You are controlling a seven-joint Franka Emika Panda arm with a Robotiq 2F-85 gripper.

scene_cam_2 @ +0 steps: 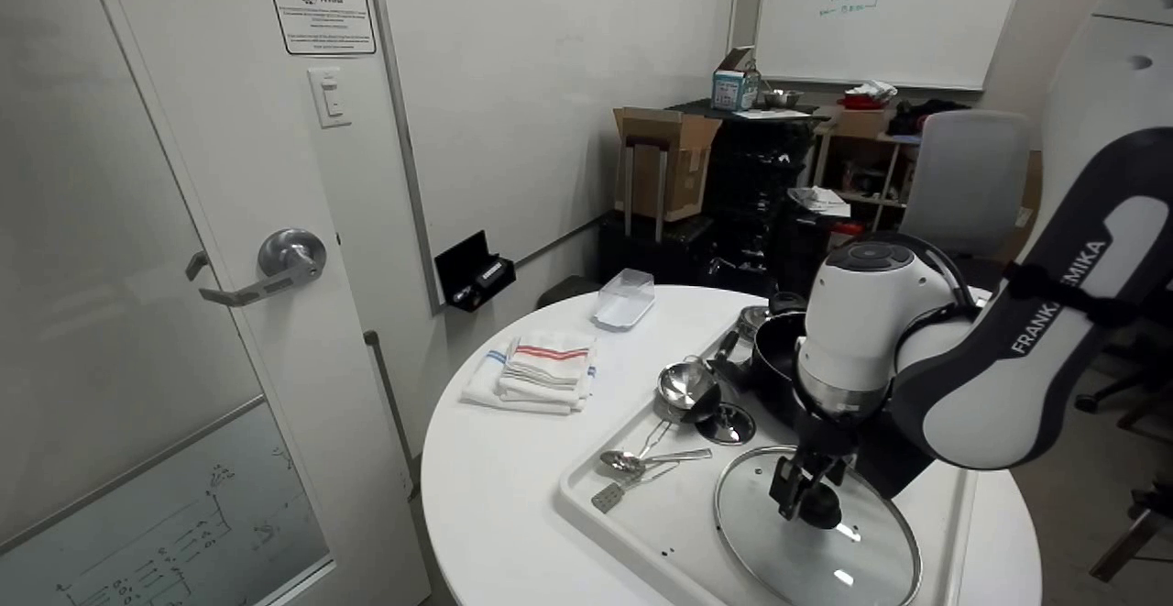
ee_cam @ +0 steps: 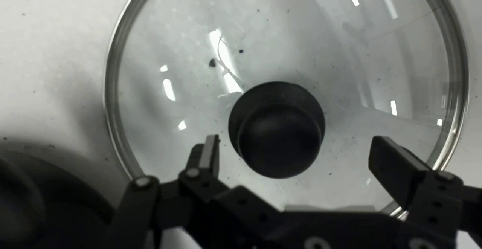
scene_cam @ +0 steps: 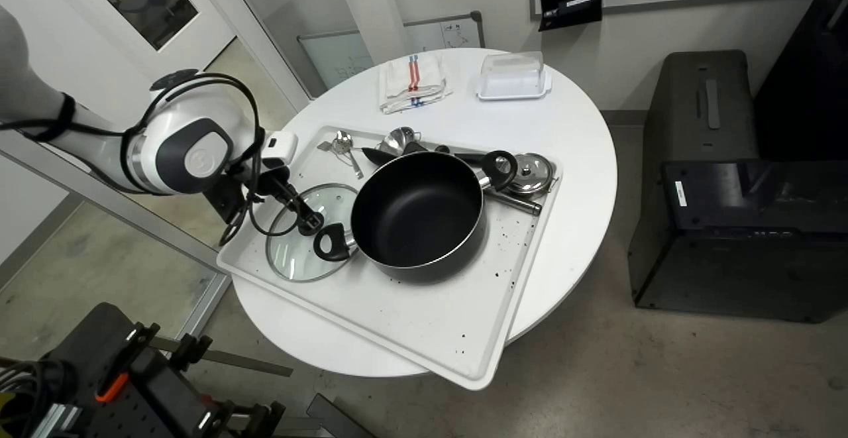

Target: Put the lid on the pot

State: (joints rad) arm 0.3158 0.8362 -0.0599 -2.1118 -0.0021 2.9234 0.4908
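Nearest the wrist camera, the gripper reaches in from the bottom of the frame with its fingers spread wide, glass showing on both sides of the black knob between them; it is released. At lower left of that frame, a blurred dark part of the pot shows. Across the middle lies the round glass lid with its metal rim, running off the top edge.

In an exterior view, a dark bench takes the lower left corner, and above it the white arm comes in from the left edge and ends over the lid. Left of centre, the lid rests knob up on a white tray, beside the pot. A metal spoon lies above it, near the tray's upper edge. At the centre the pot stands upright and uncovered, its dark interior in plain sight; its left handle overlaps the lid's right side in the picture, and whether the two touch cannot be told. At upper middle, folded towels with red and blue stripes lie on the round white table, with a clear-covered dish to their right. Right of the pot, by its right handle, a small round metal piece sits on the tray. Dark cases stand at the right edge.
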